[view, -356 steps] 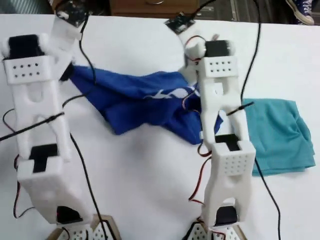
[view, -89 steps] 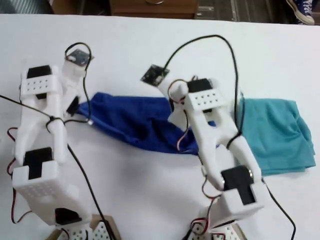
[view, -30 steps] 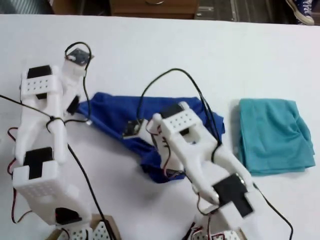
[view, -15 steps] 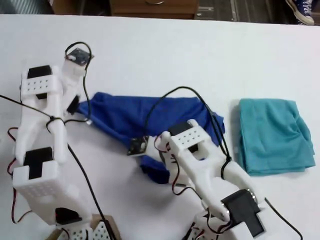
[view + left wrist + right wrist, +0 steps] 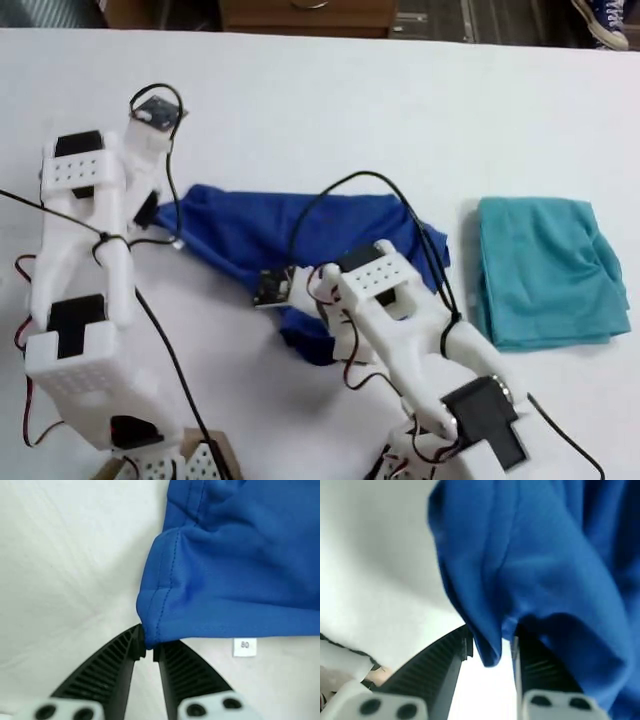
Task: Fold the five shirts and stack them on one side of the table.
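A blue shirt (image 5: 300, 235) lies bunched across the middle of the white table (image 5: 300, 90). My left gripper (image 5: 158, 212) sits at its left end. In the left wrist view the left gripper (image 5: 149, 650) is shut on a hemmed corner of the blue shirt (image 5: 240, 555). My right gripper (image 5: 308, 332) is at the shirt's near edge, where a fold is drawn toward the table's front. In the right wrist view the right gripper (image 5: 492, 647) is shut on a hanging fold of the blue shirt (image 5: 545, 555). A folded teal shirt (image 5: 545, 270) lies at the right side.
Black cables (image 5: 400, 200) loop from the right arm over the blue shirt. A small white tag (image 5: 244, 646) pokes out from the shirt's hem beside the held corner. Wooden furniture (image 5: 305, 15) stands beyond the far edge. Bare table stretches along the far side.
The right arm has drawn the shirt's near edge toward the table's front and left, then nearly stopped. The left arm has moved toward the table's front, then kept still, holding its corner.
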Motion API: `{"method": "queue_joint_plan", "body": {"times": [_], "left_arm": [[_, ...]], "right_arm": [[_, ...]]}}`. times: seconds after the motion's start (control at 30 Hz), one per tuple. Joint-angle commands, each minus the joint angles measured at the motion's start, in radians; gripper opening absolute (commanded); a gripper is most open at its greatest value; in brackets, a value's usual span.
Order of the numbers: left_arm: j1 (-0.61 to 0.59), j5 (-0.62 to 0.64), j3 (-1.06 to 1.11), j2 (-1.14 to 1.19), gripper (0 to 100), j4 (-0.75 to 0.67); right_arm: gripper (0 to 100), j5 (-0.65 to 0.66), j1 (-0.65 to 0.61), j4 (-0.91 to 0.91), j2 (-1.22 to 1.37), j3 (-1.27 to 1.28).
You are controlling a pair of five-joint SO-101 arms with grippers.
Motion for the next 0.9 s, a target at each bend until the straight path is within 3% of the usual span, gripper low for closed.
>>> {"method": "queue_joint_plan", "body": {"times": [0.0, 0.17, 0.57, 0.73, 0.87], "left_arm": [[0.009, -0.009, 0.002, -0.057, 3, -0.009], [0.005, -0.009, 0.004, -0.057, 3, -0.008], [0.009, -0.005, 0.004, -0.057, 3, -0.002], [0.009, -0.003, 0.004, -0.057, 3, -0.002], [0.009, -0.002, 0.004, -0.057, 3, -0.002]], "right_arm": [[2.2, 0.0, 0.013, -0.031, 0.039, -0.006], [2.0, -0.003, 0.012, -0.015, 0.047, -0.028], [2.1, -0.003, 0.013, 0.337, -0.213, -0.367], [2.1, -0.003, 0.013, 0.349, -0.214, -0.35], [2.4, -0.003, 0.022, 0.236, -0.157, -0.299]]}}
